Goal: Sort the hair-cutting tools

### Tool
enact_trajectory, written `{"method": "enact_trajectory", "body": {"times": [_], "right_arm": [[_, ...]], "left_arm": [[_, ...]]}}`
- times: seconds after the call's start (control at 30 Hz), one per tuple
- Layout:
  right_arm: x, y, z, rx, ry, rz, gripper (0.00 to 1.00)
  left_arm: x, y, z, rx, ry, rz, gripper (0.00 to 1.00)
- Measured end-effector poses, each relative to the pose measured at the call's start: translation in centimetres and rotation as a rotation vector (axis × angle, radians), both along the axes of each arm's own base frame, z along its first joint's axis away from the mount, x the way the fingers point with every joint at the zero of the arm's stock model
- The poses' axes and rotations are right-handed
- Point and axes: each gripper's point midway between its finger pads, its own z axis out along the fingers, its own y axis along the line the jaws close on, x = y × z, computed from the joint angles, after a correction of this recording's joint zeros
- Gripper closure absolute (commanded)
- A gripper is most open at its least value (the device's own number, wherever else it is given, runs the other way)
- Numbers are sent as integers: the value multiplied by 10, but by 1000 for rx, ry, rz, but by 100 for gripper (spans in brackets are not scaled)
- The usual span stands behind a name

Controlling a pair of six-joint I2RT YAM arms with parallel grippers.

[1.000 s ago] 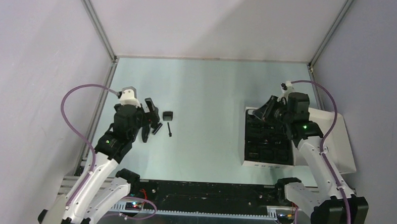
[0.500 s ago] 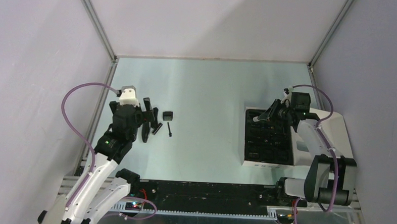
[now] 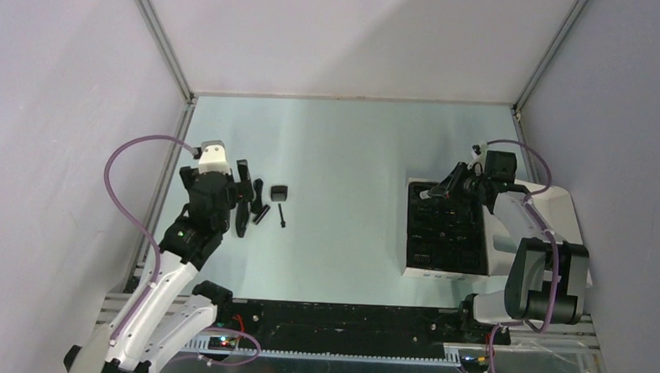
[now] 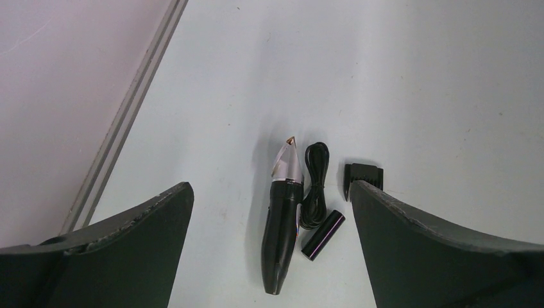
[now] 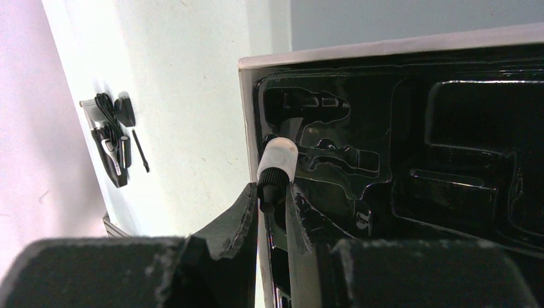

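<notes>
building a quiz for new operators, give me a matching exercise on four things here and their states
1 clipper body
2 white-capped piece
3 left gripper
4 comb attachment

A jaws wide open
B pinched in the right gripper over the box
C long, black, silvery tip, lying on the table
D short black toothed block

Pairs: 1-C, 2-B, 3-A, 4-D

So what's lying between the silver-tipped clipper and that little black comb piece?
A looped black cord lies between clipper and comb piece, clearest in the left wrist view.
</notes>
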Motion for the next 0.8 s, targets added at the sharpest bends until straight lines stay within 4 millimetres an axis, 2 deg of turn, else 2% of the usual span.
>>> {"method": "enact_trajectory", "body": {"times": [0.2, 0.63, 0.8], "right_arm": [[6, 1, 0, 15, 3, 9, 100], [20, 2, -17, 36, 33, 20, 100], [25, 3, -19, 43, 37, 25, 96]], "left_arm": [[1, 1, -2, 11, 11, 3, 0], [3, 3, -7, 19, 30, 13, 0], [3, 4, -8, 20, 31, 13, 0]]}}
